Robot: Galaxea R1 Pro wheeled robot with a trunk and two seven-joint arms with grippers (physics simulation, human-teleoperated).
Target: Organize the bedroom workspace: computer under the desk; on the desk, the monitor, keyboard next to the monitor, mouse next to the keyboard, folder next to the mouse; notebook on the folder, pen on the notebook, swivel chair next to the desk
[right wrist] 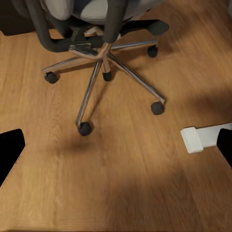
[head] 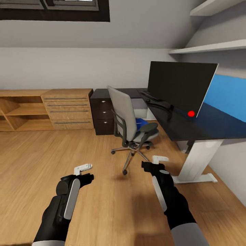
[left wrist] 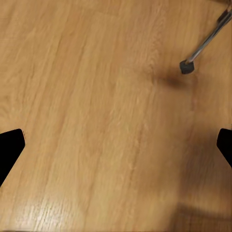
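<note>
The grey swivel chair (head: 127, 120) stands on the oak floor ahead, a little apart from the black-topped desk (head: 208, 124) at the right. A bright blue folder (head: 141, 123) lies on the chair's seat, partly hidden by an armrest. On the desk stands the wide black monitor (head: 181, 87), with a red dot at its lower corner. My left gripper (head: 84, 169) and right gripper (head: 158, 162) hover open over bare floor in front of the chair, nothing between their fingers. The chair's chrome star base (right wrist: 103, 59) lies ahead in the right wrist view, and one castor (left wrist: 186, 66) in the left wrist view.
An oak drawer unit (head: 68, 108) and open oak shelving (head: 17, 112) line the back wall at the left. A dark drawer cabinet (head: 102, 117) stands behind the chair. The desk's white foot (right wrist: 203, 137) rests on the floor near my right gripper. Wall shelves (head: 212, 48) hang above the desk.
</note>
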